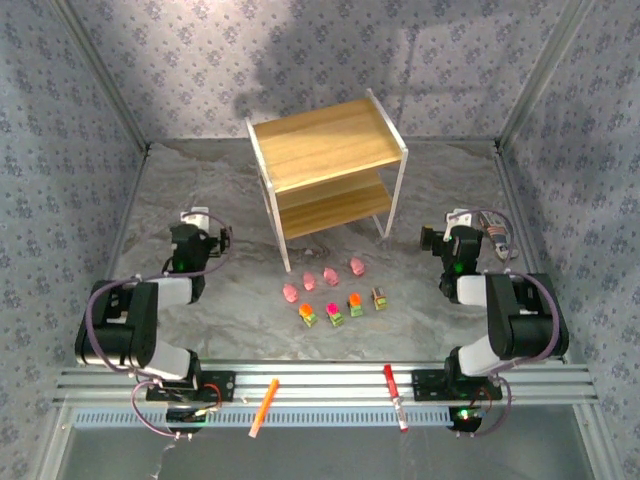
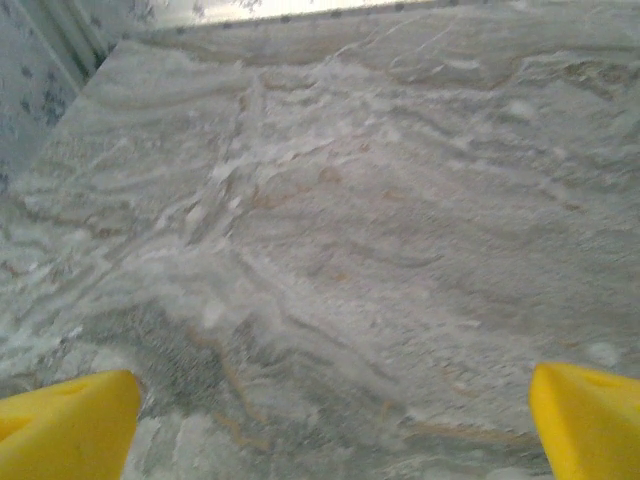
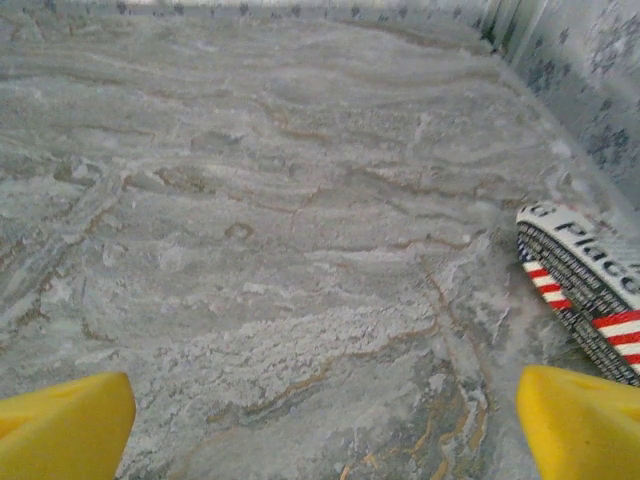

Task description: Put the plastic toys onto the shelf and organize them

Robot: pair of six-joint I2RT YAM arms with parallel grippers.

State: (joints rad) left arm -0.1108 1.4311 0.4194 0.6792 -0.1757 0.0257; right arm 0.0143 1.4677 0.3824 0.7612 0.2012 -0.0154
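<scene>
a: top-down first: shelf point(image 1: 325, 165) at the far middle of the desk point(image 1: 190, 180), two pale wood boards with visible grain, thin white metal legs and frame.

b: noted. in front of it, down on the desk rather than on the shelf, four pink pigs point(image 1: 331, 276), rounded and glossy, in a slanted row. just nearer, four blocky toys point(image 1: 335, 315), square tops in orange, pink, red and brownish over green-yellow bases. too small for finer detail.

a: desk surface grey and marbled, tan veins, matte. walls point(image 1: 300, 50) papered in a blue-grey flower pattern. ribbed aluminium rail point(image 1: 320, 378) along the near edge, orange marker point(image 1: 264, 407) and red pen point(image 1: 394, 396) lying across it.

b: left pincer point(image 2: 325, 430) low over bare marble, well left of the toys. yellow wedge fingertips point(image 2: 65, 425) spread wide apart, gripping nothing, clipped by the frame corners.

a: same for right pincer point(image 3: 320, 430): spread wide, holding nothing, well right of the toys. beside it a striped band point(image 3: 585, 290), black, white and red, lettering cut off at the frame edge, hard to read.
</scene>
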